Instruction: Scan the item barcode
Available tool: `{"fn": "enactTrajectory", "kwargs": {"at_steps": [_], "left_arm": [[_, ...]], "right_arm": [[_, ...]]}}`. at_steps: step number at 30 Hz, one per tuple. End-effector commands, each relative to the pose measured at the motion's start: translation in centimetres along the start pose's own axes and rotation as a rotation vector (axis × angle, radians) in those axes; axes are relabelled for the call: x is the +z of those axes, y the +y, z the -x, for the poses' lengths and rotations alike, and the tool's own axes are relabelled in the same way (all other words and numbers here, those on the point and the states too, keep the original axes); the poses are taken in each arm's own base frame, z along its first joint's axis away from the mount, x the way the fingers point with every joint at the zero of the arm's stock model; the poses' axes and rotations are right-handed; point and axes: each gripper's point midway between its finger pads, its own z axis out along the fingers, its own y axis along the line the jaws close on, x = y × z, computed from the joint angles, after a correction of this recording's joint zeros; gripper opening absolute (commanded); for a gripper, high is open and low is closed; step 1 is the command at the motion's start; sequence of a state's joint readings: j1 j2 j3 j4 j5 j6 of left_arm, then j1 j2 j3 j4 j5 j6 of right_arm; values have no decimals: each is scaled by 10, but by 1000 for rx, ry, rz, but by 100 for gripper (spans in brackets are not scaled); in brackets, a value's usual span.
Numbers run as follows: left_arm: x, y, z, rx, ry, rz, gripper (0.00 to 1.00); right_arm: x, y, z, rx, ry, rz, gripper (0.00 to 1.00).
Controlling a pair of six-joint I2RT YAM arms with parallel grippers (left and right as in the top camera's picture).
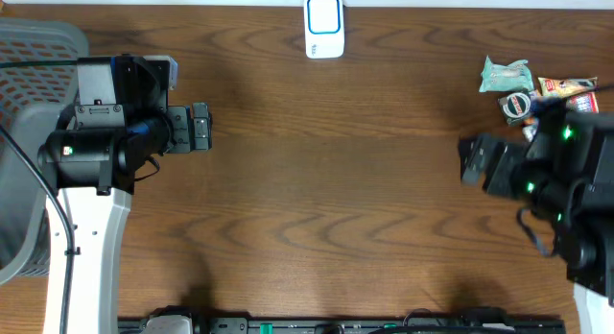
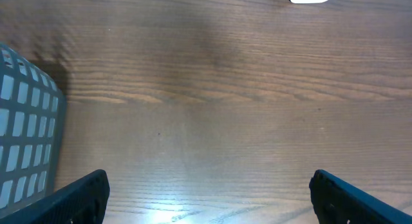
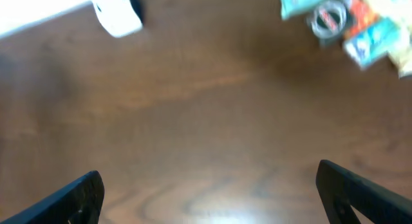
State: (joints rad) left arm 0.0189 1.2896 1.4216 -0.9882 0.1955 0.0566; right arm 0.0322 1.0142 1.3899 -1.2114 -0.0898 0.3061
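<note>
Grey mesh basket (image 1: 38, 41) is sitting at the far left edge of the brown wooden table (image 1: 336, 200), getting cut off by the frame. The table's grain is running side to side, and it's catching some glare up close.

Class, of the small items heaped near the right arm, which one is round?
The small black-topped tin, lying between the pale green packet and the yellow-orange packet; those two are flat pouches.
</note>
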Motion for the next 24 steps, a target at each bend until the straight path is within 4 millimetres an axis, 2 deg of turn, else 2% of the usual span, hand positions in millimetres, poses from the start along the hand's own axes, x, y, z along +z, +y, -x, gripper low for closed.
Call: {"fn": "enactTrajectory", "kwargs": {"at_steps": [1,9,24], "left_arm": [[-1,3,2,6,-3,9,98],[-1,3,2,6,-3,9,98],[-1,3,2,6,-3,9,98]], "right_arm": [[6,-4,-21,7,56,-9,99],[3,12,-65,198,267,84,99],[2,12,-66,199,271,82,99]]}}
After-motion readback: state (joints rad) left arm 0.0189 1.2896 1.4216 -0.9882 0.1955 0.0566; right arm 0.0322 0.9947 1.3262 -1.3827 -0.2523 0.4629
